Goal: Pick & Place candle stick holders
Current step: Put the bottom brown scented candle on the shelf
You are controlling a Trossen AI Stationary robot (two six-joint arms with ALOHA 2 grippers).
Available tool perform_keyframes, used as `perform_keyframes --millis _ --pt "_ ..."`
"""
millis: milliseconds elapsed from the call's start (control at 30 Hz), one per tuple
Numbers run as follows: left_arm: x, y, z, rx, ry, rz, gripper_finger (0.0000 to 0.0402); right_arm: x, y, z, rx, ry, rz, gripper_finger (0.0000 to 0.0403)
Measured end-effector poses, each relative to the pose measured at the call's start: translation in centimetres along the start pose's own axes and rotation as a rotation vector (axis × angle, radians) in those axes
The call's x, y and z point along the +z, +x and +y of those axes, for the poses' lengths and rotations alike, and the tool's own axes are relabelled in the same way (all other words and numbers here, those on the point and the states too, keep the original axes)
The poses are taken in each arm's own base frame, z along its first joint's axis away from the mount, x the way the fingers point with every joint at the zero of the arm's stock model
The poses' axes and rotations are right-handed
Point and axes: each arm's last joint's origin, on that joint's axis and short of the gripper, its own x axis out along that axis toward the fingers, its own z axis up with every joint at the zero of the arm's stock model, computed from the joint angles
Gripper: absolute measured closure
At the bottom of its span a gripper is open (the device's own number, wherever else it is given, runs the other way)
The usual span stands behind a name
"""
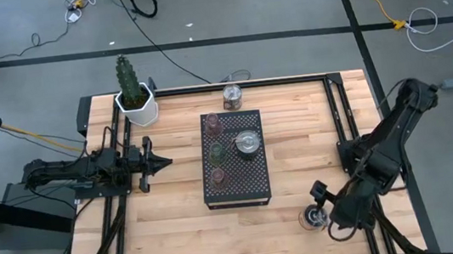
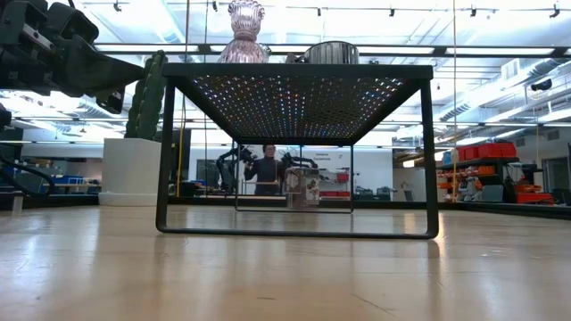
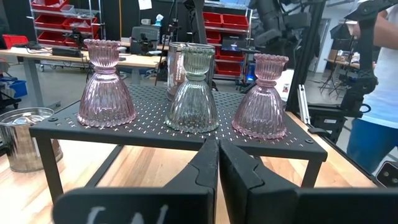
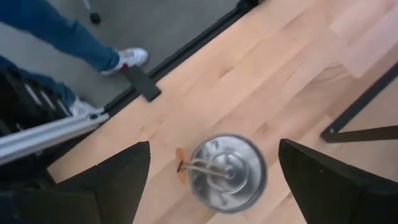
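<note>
A black perforated stand (image 1: 254,179) at mid-table carries two pink holders (image 1: 213,125) (image 1: 218,177), a green holder (image 1: 216,152) and a silvery holder (image 1: 247,142). Another silvery holder (image 1: 232,97) stands on the table at the far edge. A third silvery holder (image 1: 312,216) stands on the table near the right front. My right gripper (image 1: 323,208) is open over it, with one finger on either side (image 4: 214,149) and not touching the holder (image 4: 227,172). My left gripper (image 1: 164,160) is shut and empty, left of the stand, pointing at it (image 3: 219,162).
A white pot with a cactus (image 1: 136,103) stands at the far left corner. A black frame rail (image 4: 357,121) lies beside the right gripper. A person's legs and shoes (image 4: 118,59) show off the table's edge. Bare wood lies in front of the stand.
</note>
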Motion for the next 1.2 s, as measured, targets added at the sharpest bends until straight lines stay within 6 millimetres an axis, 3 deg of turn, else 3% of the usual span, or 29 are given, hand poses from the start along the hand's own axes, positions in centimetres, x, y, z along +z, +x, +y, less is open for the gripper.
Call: perform_keyframes --millis 300,600,967,1200 --pt "0.0 0.0 0.0 0.000 0.000 0.000 0.0383 -0.1 1.9 0.7 0.019 -0.081 0.099 0.0048" --pt "0.0 0.0 0.0 0.000 0.000 0.000 0.0383 -0.1 3.4 0.5 -0.045 -0.044 0.164 0.0048" --pt "0.0 0.0 0.0 0.000 0.000 0.000 0.0383 -0.5 3.3 -0.2 -0.124 0.272 0.187 0.0048" --pt "0.0 0.0 0.0 0.000 0.000 0.000 0.0383 -0.7 3.1 -1.7 -0.146 0.376 0.211 0.0048"
